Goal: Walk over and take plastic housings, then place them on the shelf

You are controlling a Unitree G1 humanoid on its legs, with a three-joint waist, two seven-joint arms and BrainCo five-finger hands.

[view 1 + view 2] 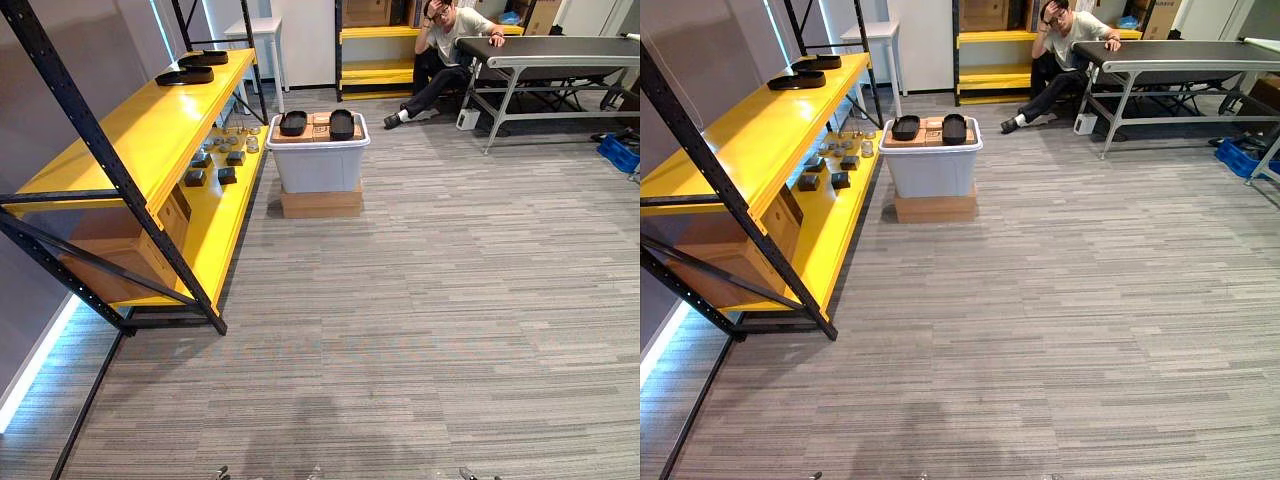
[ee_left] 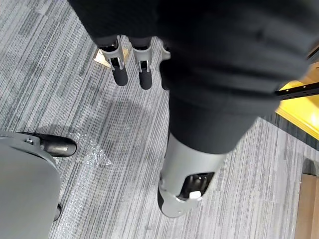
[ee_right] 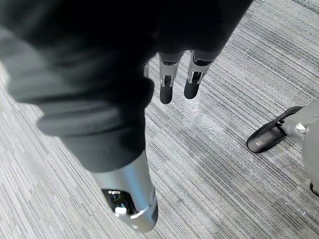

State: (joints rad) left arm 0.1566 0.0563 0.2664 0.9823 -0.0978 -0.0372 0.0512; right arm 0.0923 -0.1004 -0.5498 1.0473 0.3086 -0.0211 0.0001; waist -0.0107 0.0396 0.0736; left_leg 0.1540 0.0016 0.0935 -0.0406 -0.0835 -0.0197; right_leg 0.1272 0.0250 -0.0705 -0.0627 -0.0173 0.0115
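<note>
2 black housings (image 1: 342,124) lie atop white bin (image 1: 318,168), well ahead, approx centre, long axes pointing away. left hand (image 2: 120,74) & right hand (image 3: 166,90) hang over floor (image 1: 420,330), fingers straight, empty. Neither clearly nearer; walk fwd first.

The shelf boards (image 1: 150,130) have a smooth, glossy yellow painted finish. The shelf frame (image 1: 100,150) is black metal with a matt coating. The bin (image 1: 318,170) is smooth whitish plastic, faintly translucent. The plastic housings (image 1: 293,123) lying on it are black and matt with a slight sheen. The box (image 1: 321,203) beneath the bin is plain brown cardboard. The floor (image 1: 420,330) is striped grey carpet, rough and matt. The left hand (image 2: 187,169) and right hand (image 3: 127,184) have smooth silver shells, dark matt fingertips (image 2: 120,77) and a dark cloth-like cover.
</note>
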